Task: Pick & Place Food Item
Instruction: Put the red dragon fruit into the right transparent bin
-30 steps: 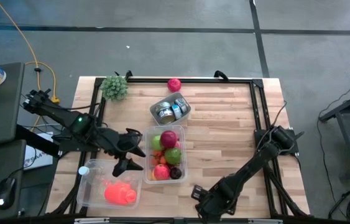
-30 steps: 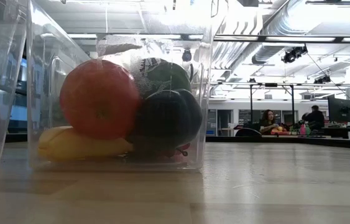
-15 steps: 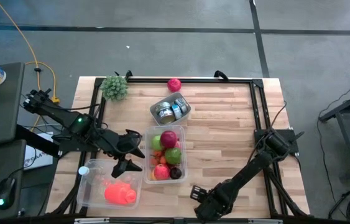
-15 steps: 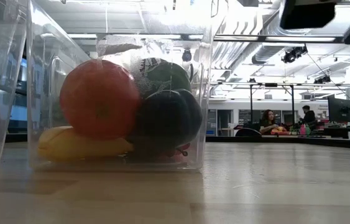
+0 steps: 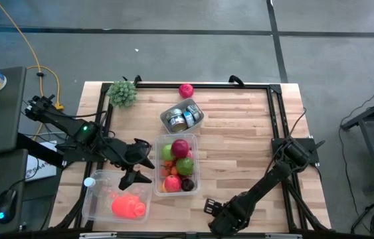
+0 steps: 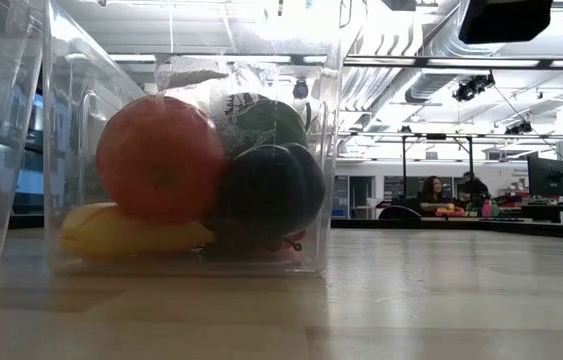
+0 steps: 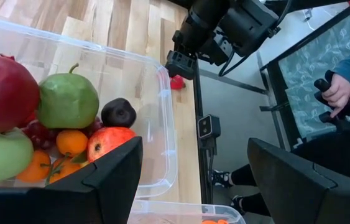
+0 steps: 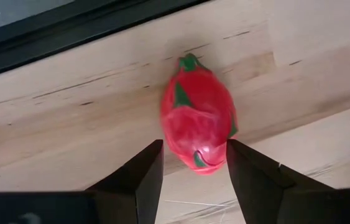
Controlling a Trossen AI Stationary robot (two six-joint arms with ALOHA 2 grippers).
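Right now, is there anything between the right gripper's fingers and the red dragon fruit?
No. In the right wrist view the right gripper straddles the dragon fruit; only bare wooden table shows around it.

a green leafy ball [image 5: 123, 93] sits at the far left corner of the wooden table [image 5: 240, 133], and a small pink ball [image 5: 186, 90] rests near the middle of the far edge. between them and a little nearer in, a small clear tub [image 5: 183, 117] holds metal tins. a yellow cable [image 5: 20, 40] runs over the grey floor off the table's left side, next to a dark side desk with a computer mouse [image 5: 6, 202]. in the low view, people [image 6: 429, 190] sit at desks far back in the room, under ceiling ducts [image 6: 441, 45].
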